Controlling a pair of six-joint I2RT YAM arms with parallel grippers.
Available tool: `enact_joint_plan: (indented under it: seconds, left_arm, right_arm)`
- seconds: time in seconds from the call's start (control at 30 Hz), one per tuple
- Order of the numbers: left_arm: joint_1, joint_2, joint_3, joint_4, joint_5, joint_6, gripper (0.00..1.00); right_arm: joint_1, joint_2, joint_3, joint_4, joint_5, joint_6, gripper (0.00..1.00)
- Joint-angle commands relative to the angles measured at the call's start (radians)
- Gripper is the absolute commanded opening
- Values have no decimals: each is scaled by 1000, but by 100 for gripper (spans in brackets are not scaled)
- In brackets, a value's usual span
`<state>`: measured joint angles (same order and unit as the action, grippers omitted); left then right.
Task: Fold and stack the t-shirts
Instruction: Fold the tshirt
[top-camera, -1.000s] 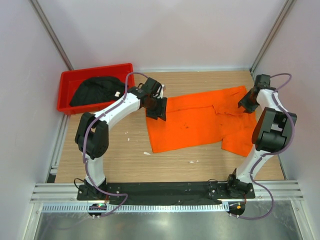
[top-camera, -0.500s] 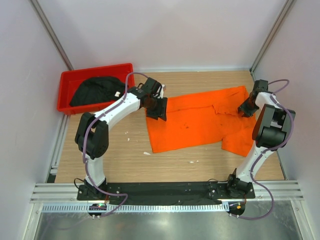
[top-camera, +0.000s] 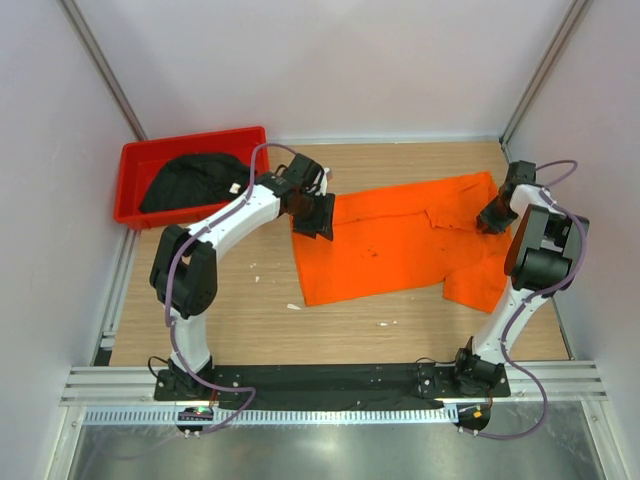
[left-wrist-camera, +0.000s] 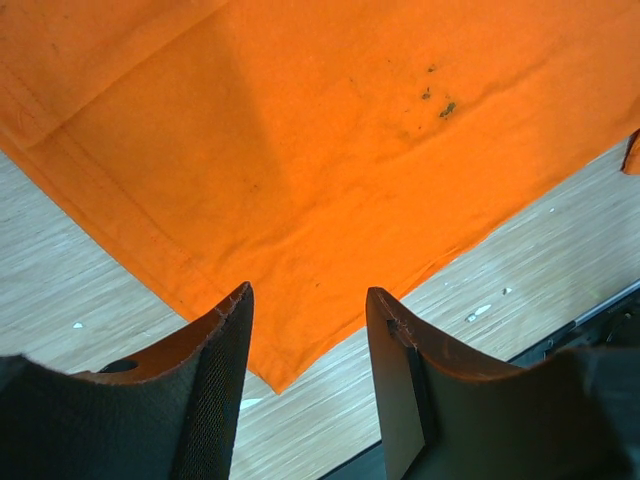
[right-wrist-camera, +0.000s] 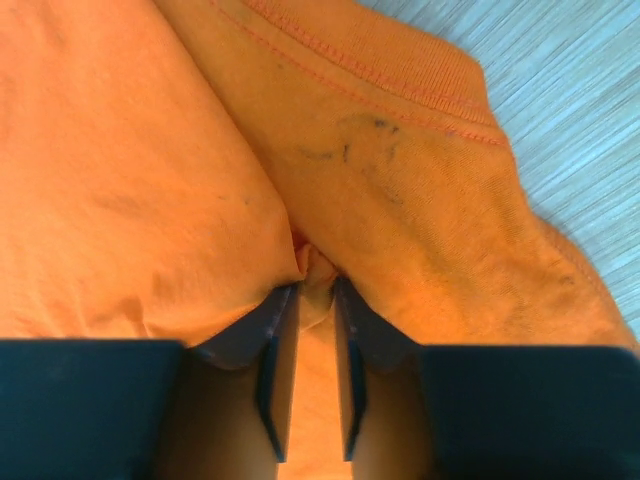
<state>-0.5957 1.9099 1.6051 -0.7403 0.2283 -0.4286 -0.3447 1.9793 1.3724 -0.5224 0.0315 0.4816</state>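
Note:
The orange t-shirt (top-camera: 400, 245) lies spread on the wooden table, its sleeve end to the right. My left gripper (top-camera: 318, 222) is open just above its left edge. In the left wrist view the jaws (left-wrist-camera: 305, 295) stand apart with a corner of the shirt (left-wrist-camera: 330, 130) below them. My right gripper (top-camera: 487, 220) is down on the shirt's upper right part. In the right wrist view it (right-wrist-camera: 315, 285) is shut on a pinched fold of the orange cloth (right-wrist-camera: 400, 180). The black t-shirt (top-camera: 195, 180) lies bunched in the red bin (top-camera: 135, 160).
The red bin stands at the back left against the left wall. Grey walls close in the left, back and right sides. Small white specks (top-camera: 293, 306) lie on the wood in front of the shirt. The black base rail (top-camera: 330, 380) runs along the near edge.
My right wrist has come down and drawn in over the shirt's right end. The left arm and both shirts have not moved.

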Motion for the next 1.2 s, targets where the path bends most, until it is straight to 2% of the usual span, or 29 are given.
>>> enact_joint_plan:
  seconds: [0.0, 0.03, 0.07, 0.17, 0.57, 0.6, 0.67, 0.7, 0.87, 0.9, 1.0, 1.17]
  left_arm:
    - [-4, -14, 44, -7, 9, 24, 51]
    - [-4, -11, 45, -10, 9, 24, 51]
    - [-4, -9, 47, -11, 9, 24, 51]
    - [-4, -5, 58, -14, 9, 24, 51]
    - [-4, 8, 72, -22, 16, 28, 51]
    - [-4, 6, 70, -22, 14, 28, 51]
    - [-4, 5, 67, -25, 13, 30, 51]
    - [-3, 0, 64, -31, 11, 31, 51]
    - [-1, -25, 41, -56, -78, 60, 53]
    - [2, -25, 35, -48, -93, 62, 53]
    - [17, 12, 76, -48, -132, 64, 57]
    - [22, 164, 231, -73, -194, 67, 57]
  right_arm:
    - [-5, 1, 47, 10, 27, -8, 25]
    - [-5, -2, 45, 4, 28, -9, 21]
    - [-5, -8, 47, -10, 28, -9, 10]
    - [-5, -39, 44, -54, 38, -6, 3]
    - [-5, -108, -13, -142, 53, 80, 4]
    - [-5, -109, -25, -142, 50, 83, 5]
    - [-5, -108, -35, -148, 42, 84, 18]
    - [-5, -108, -33, -160, 44, 77, 28]
    - [3, -163, 9, -191, 88, 11, 48]
    - [12, -180, 20, -174, 96, -27, 56]
    - [93, -150, 102, -150, 145, -78, 63]
    - [203, -14, 299, -169, 173, -101, 64]
